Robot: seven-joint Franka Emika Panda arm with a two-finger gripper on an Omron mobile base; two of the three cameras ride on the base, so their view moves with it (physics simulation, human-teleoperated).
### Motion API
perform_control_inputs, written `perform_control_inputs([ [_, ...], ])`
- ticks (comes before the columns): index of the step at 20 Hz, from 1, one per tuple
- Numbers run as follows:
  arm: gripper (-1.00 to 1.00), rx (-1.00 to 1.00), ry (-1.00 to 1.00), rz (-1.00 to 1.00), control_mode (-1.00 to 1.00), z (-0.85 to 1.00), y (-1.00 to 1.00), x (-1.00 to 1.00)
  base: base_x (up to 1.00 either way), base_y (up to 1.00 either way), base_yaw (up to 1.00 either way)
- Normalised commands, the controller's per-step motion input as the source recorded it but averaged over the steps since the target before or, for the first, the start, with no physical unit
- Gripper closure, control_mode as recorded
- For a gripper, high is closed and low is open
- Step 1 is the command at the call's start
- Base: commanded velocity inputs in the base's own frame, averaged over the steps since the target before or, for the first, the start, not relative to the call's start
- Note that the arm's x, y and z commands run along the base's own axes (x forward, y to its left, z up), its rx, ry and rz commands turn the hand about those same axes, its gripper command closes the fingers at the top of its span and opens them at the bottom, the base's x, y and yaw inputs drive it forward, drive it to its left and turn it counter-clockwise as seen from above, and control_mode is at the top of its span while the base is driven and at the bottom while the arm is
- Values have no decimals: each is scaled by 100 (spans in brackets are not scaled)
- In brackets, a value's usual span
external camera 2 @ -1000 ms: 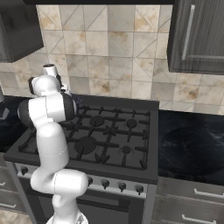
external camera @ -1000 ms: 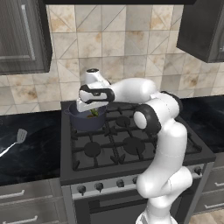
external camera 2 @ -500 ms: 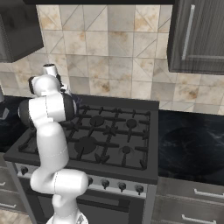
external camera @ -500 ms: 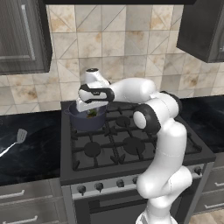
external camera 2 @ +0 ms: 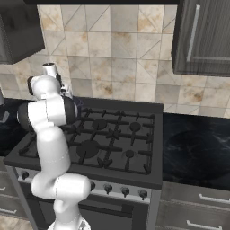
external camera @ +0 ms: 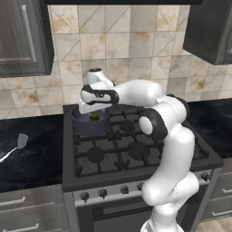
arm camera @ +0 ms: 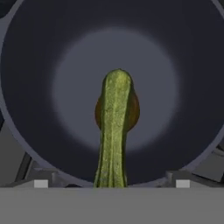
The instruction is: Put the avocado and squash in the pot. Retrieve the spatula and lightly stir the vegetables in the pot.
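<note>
Left base view: your gripper [external camera: 94, 110] hangs over the pot [external camera: 87, 125] on the stove's rear-left burner; the spatula [external camera: 19, 143] lies on the counter, well left. Hand view: fingers [arm camera: 40, 183] spread apart; squash [arm camera: 114, 127] leans across the avocado [arm camera: 133, 111] inside the pot

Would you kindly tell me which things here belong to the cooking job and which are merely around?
Job:
- pot
- squash, in the pot
- avocado, beneath the squash
- spatula, on the counter

Around:
- stove
- cabinets
</note>
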Motion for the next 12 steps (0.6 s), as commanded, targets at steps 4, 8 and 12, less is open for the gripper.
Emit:
perform_control_inputs([
  [4, -100, 0, -11, 5, -100, 32, 17, -91, 0, 0, 0],
  [8, -100, 0, -6, 7, -100, 2, 30, -100, 0, 0, 0],
  [12, -100, 4, -14, 1, -100, 0, 2, -100, 0, 0, 0],
])
